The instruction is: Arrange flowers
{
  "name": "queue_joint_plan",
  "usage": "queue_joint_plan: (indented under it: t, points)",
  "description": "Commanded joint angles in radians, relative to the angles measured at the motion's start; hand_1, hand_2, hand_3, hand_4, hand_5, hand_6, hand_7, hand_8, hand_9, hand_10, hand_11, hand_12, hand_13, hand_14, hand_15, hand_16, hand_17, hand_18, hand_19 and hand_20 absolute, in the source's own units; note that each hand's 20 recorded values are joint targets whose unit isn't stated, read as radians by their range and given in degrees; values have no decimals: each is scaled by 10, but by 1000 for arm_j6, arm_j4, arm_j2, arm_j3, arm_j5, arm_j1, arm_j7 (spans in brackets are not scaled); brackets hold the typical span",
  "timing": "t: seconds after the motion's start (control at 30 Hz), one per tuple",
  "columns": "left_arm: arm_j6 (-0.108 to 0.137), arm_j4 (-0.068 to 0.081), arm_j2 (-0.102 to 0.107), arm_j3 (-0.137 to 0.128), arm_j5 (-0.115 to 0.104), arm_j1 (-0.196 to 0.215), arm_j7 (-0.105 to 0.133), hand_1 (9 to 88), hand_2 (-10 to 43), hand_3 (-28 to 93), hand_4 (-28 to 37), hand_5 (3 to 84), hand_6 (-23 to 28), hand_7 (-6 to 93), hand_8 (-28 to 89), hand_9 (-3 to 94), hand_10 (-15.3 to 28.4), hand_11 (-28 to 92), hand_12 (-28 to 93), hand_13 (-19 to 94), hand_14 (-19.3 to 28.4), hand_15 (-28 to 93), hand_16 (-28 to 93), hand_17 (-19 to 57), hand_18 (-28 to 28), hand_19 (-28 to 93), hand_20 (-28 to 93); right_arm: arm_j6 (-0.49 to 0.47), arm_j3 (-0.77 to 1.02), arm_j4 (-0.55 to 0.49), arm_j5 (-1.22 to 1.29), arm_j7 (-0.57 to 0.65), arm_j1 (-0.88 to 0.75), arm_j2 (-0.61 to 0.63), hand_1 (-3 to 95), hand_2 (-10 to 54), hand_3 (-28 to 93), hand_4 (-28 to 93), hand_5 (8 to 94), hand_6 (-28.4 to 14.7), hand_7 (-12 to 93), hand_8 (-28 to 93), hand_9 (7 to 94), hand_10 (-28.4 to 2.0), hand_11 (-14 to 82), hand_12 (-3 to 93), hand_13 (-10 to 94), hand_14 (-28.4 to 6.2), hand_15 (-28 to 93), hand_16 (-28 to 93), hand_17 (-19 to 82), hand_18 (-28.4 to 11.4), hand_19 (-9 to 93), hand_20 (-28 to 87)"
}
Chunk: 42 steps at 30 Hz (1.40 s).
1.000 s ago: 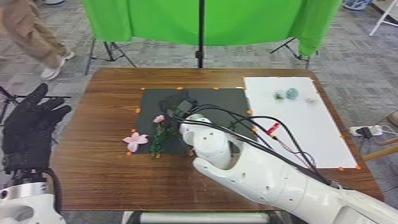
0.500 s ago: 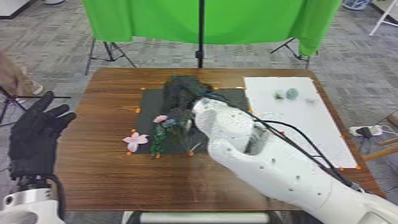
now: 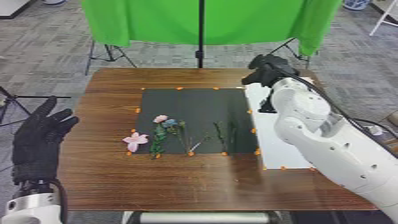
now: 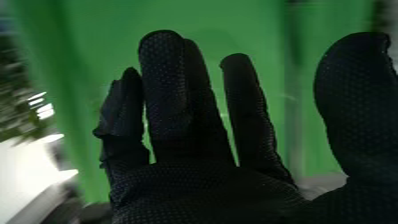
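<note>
Black mat (image 3: 195,106) was found bearing flowers (image 3: 135,141); right hand (image 3: 268,71), near the white sheet (image 3: 280,152), and left hand (image 3: 37,140) were observed empty, fingers extended.

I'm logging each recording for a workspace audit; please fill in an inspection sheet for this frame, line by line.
Surface: brown wooden table with a dark mat and a white sheet.
Job's things: large pink flower at the mat's left edge; small pink flower, blue flower and green stems on the mat.
Clutter: nothing seen; orange markers line the mat.
Hands: left hand beside the table, open; right hand near the sheet's far end, open, holding nothing visible.
Cables: black cable along the right arm.
Surroundings: green cloth hanging behind the table.
</note>
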Motion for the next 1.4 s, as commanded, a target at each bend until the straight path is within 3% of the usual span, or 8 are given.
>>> queue_joint_plan:
  t: [0.03,0.23,0.33,0.43,0.67,0.93,1.1,1.4]
  points:
    - [4,-1,-13,9,2,9,5,251,80,742,-223,355,86,139,-82,338,201,350,153,240,245,639,-89,-74,207,488,351,-34,27,181,-3,122,20,106,312,-95,758,-283,484,-10,122,-115,523,-190,205,139,507,-143,730,81,211,-227,855,420]
    - [-12,3,-34,9,20,-8,-12,250,79,743,-224,355,86,139,-82,338,200,352,153,239,244,639,-89,-74,207,488,351,-140,72,259,-1,155,-21,72,321,-95,772,-282,456,-12,124,-114,491,-195,189,138,493,-146,738,70,210,-223,865,420]
    - [-44,10,-53,6,16,-27,-36,250,79,743,-224,355,86,139,-82,338,199,351,152,239,244,639,-89,-74,207,488,351,-140,57,259,5,182,-38,87,330,-95,774,-283,441,-12,124,-114,477,-193,185,139,481,-147,740,66,206,-217,868,420]
    - [-61,11,-56,7,-24,-14,-4,250,79,743,-224,354,86,139,-82,338,199,352,152,240,244,639,-89,-74,208,488,352,-166,44,286,-10,167,-15,68,331,-95,779,-283,430,-6,129,-115,469,-193,181,139,474,-147,740,61,202,-217,869,419]
    - [-78,16,-55,11,-45,-20,23,250,78,743,-224,355,86,139,-82,338,201,350,152,241,244,639,-88,-74,208,488,353,-190,42,351,-25,175,-4,57,344,-95,781,-283,432,12,139,-122,477,-188,178,139,475,-145,742,54,200,-214,868,418]
    - [-88,22,-72,15,-33,-29,9,249,79,743,-225,354,86,138,-81,339,201,349,153,240,245,639,-88,-74,208,488,354,-193,10,420,-57,169,37,57,366,-95,776,-283,447,27,148,-129,499,-181,179,137,495,-133,737,50,212,-210,875,415]
    - [-85,22,-55,23,-43,-31,25,249,80,741,-226,355,86,136,-81,339,201,350,153,240,245,639,-88,-74,208,488,354,-156,-52,422,-118,145,52,66,407,-95,762,-283,532,57,164,-146,572,-149,197,135,560,-105,713,63,233,-208,883,407]
    - [-93,25,-50,29,-44,-34,13,249,80,741,-226,355,86,137,-82,339,201,350,153,240,245,639,-88,-74,208,488,354,-174,-45,417,-161,132,9,52,375,-95,764,-283,480,23,140,-134,556,-161,201,138,548,-113,718,76,240,-214,893,406]
